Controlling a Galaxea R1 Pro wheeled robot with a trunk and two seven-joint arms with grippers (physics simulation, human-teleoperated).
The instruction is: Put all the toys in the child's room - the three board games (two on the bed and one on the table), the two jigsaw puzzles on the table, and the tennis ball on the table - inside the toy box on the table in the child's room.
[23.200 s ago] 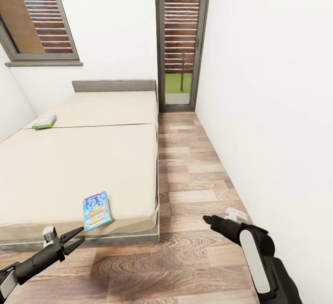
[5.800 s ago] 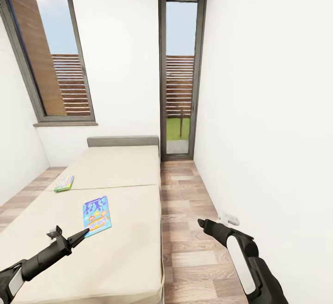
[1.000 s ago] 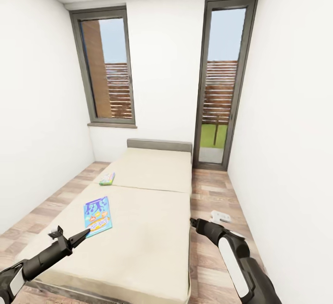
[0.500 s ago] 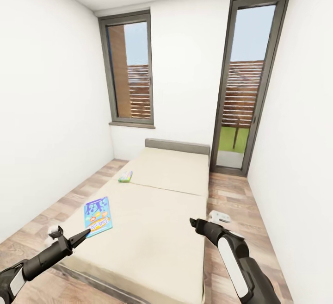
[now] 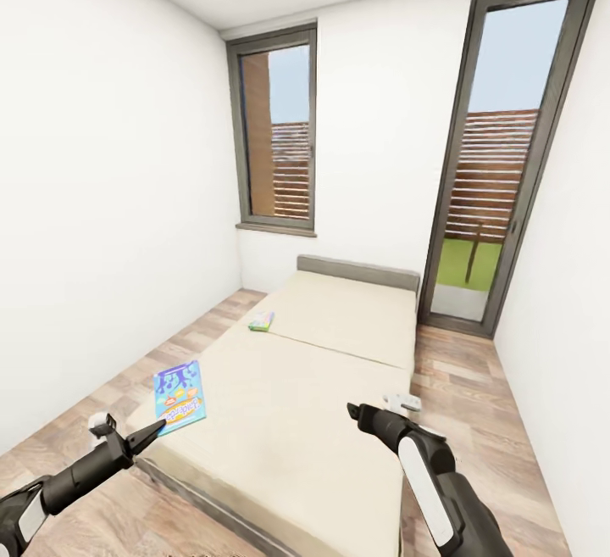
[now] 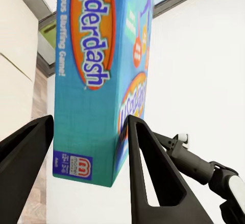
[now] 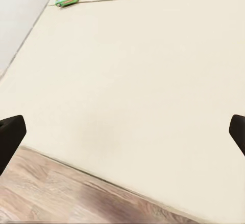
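One blue board game (image 5: 179,395) stays clamped in left claw (image 5: 146,436); right claw (image 7: 122,132) apart.

My left jaws (image 6: 89,175) are clamped on the blue board game (image 6: 99,75), one dark finger (image 6: 25,175) against each face near its lower edge. It stands on edge, "Balderdash" lettering running up its cover. Beyond it my right arm (image 6: 204,170) reaches across a white wall (image 6: 204,70).
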